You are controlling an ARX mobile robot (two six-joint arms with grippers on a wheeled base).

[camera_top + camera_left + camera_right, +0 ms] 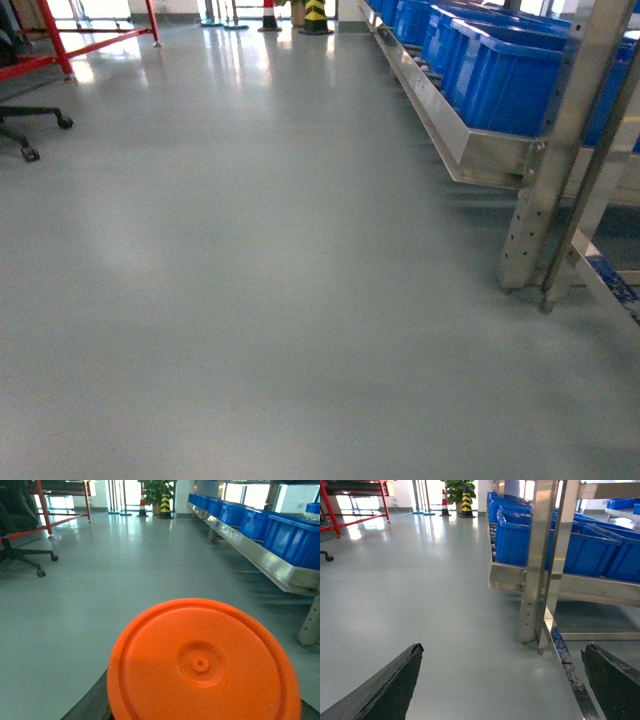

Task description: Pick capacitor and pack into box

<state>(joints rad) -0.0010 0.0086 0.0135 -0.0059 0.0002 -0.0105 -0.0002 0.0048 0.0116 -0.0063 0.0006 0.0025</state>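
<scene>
The capacitor (202,665) fills the lower half of the left wrist view: I see its round bright orange end face with a small moulded hub in the middle. My left gripper (202,714) is shut on it, and a dark finger (92,707) shows at the capacitor's lower left and another at its lower right. In the right wrist view my right gripper (502,649) stands open above bare grey floor, its dark fingers (395,685) wide apart with nothing between them. The box is out of view. Neither gripper shows in the head view.
A steel rack (470,150) with blue bins (505,80) runs along the right; its upright post (555,150) stands on the floor, close to my right gripper (537,570). A red frame (60,45) and an office chair base (30,125) stand far left. Grey floor (250,300) lies between.
</scene>
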